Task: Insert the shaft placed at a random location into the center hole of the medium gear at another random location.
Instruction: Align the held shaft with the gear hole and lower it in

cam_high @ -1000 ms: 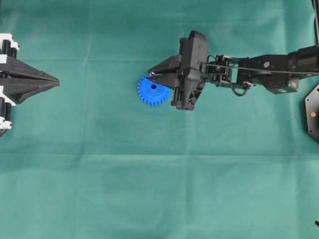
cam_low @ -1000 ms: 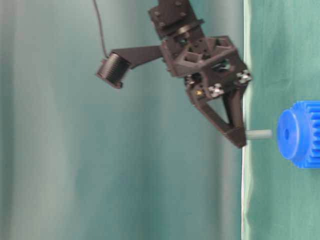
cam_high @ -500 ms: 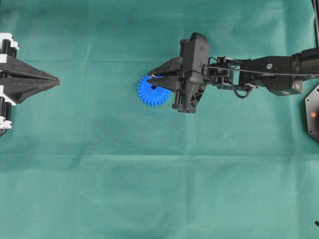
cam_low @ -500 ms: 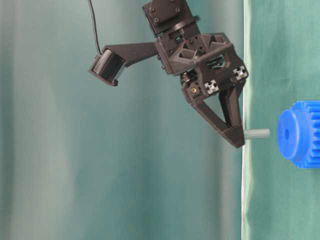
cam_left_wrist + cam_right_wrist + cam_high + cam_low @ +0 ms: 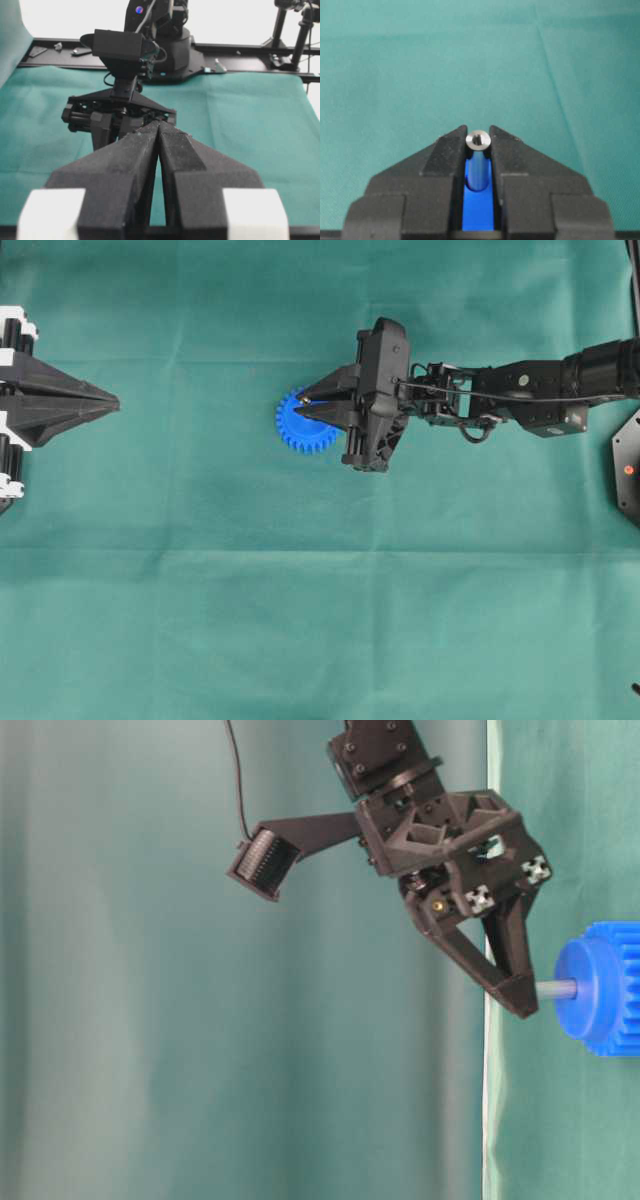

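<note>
The blue medium gear (image 5: 300, 428) lies flat on the green cloth left of centre; it also shows in the table-level view (image 5: 605, 988) and between the fingers in the right wrist view (image 5: 479, 212). My right gripper (image 5: 301, 404) hangs over it, shut on the silvery shaft (image 5: 478, 140). In the table-level view the shaft (image 5: 557, 990) stands upright with its lower end entering the gear's hub at the center hole. My left gripper (image 5: 115, 402) is shut and empty at the far left, well apart; it also shows in the left wrist view (image 5: 158, 125).
The green cloth (image 5: 300, 620) covers the whole table. A black mount with a red light (image 5: 627, 469) sits at the right edge. The right arm (image 5: 520, 390) stretches in from the right.
My right gripper has moved down onto the gear with the shaft; the gap between shaft tip and hub has closed and the tip now enters the hub. The left gripper has not moved.
</note>
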Robot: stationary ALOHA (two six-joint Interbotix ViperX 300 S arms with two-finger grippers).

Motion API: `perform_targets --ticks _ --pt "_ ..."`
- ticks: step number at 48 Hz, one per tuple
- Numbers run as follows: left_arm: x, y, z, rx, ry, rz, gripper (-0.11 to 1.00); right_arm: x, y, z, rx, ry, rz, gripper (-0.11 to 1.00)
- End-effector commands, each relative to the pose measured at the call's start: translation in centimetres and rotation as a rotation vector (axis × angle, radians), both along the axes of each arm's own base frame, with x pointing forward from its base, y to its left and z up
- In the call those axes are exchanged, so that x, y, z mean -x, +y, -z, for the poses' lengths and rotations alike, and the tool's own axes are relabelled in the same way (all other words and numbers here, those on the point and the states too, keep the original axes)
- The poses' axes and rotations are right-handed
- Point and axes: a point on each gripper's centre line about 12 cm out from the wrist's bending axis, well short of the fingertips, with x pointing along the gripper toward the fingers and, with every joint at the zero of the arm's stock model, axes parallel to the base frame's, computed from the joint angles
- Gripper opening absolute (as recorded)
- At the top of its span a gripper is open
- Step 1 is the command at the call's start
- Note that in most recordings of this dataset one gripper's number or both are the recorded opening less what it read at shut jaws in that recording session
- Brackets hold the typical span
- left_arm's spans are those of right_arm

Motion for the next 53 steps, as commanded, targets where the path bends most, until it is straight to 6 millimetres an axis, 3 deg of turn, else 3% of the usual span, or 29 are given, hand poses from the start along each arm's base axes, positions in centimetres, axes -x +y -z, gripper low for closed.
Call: perform_targets --ticks 1,16,27,53 --pt "-0.2 0.1 -0.6 -0.002 -0.014 -0.003 0.00 -0.6 0.0 -1.2 0.017 -0.044 -0.006 0.13" --pt "-0.2 0.1 -0.7 -0.002 -0.015 -0.003 0.00 -0.5 0.0 -0.6 0.016 -0.038 -0.005 0.13" --pt "-0.2 0.1 -0.6 -0.003 -0.014 -0.002 0.00 -0.7 -0.1 0.9 0.008 -0.013 -0.002 0.13" --pt "-0.2 0.1 -0.6 -0.002 -0.014 -0.004 0.00 -0.6 0.0 1.1 0.003 -0.009 0.001 0.14"
